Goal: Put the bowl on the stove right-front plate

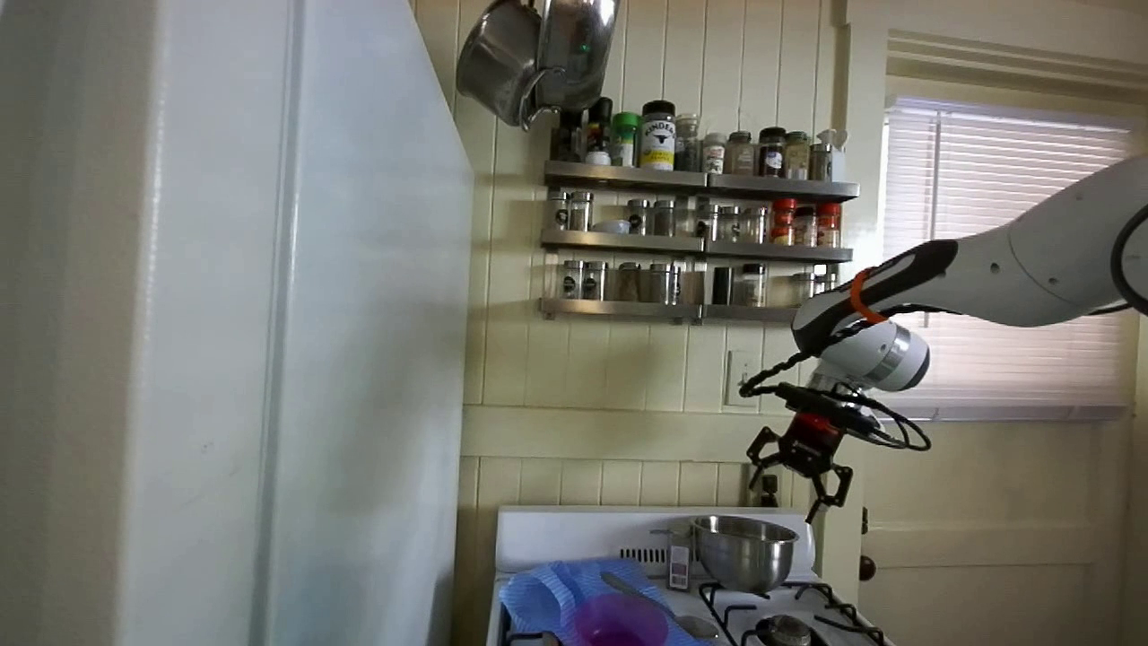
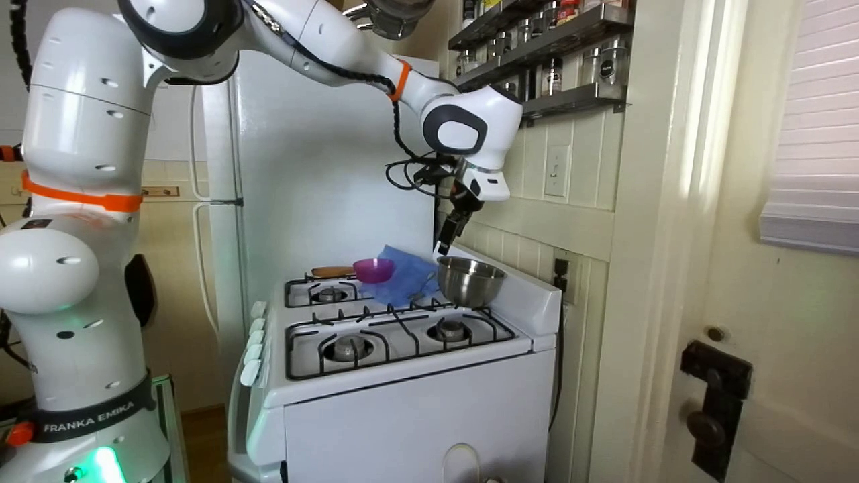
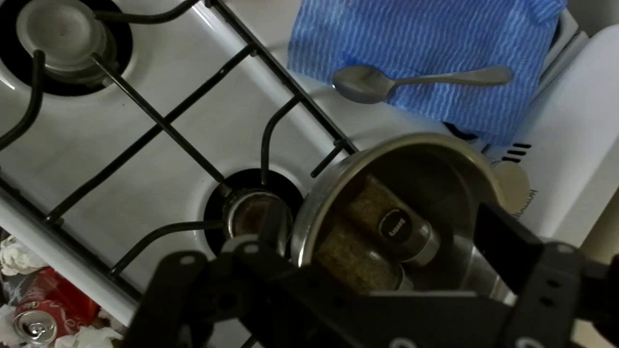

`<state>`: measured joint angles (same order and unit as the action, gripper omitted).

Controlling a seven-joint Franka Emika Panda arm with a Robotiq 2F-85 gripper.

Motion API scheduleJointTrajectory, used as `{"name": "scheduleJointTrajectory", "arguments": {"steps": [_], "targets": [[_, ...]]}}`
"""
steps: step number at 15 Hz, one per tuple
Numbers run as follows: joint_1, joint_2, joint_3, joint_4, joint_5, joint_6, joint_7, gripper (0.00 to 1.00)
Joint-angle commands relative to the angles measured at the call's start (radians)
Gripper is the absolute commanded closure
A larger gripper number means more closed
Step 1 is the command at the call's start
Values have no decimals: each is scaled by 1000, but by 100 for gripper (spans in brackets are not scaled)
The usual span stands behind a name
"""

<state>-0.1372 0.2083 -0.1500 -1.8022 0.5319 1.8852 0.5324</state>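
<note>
Steel bowl, one. Location: rear of the stove, right-hand side, beside the right-rear burner and near the backguard; well apart from the right-front burner. Contents: glass jar labelled "Savory" and second jar beside it, partly covered in the wrist view; both with brownish dry matter, lying or leaning, long axes roughly parallel, caps toward the lower right of that view. Orientation: mouth up, round in plan and alike in every direction; whether quite level, cannot tell. Meeting of base and grate: hidden.

Fingers, black, one pair. Spread wide; above the steel bowl's rim in both exterior views, to either side of the jars in the wrist view.

Purple bowl, one. Mouth up; on the blue cloth or just beside it, cannot tell which; cut by the lower edge in an exterior view. Contents not made out.

Small upright item, one. Just beside the steel bowl in an exterior view; kind hard to make out.

Wall shelves, three tiers. Lidded spice jars; many fillings too small to tell.

Metal pots, overhead; cut off at the top edge in an exterior view.

Red drinks can, one. Past the stove's edge, among crumpled white matter; surroundings cut off.
</note>
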Motion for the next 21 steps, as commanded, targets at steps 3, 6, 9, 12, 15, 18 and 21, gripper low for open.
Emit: {"name": "scheduleJointTrajectory", "arguments": {"steps": [3,6,9,12,15,18,21], "targets": [[-1,-34,1,-56,-10,15,-6,0],[-5,-9,1,-26,-1,2,-2,0],[-5,-10,1,-26,-1,2,-2,0],[3,-15,0,-45,-16,22,32,0],[5,-16,-2,-63,-34,29,51,0],[9,16,-2,-57,-51,36,106,0],[14,67,-5,-28,-84,70,171,0]]}}
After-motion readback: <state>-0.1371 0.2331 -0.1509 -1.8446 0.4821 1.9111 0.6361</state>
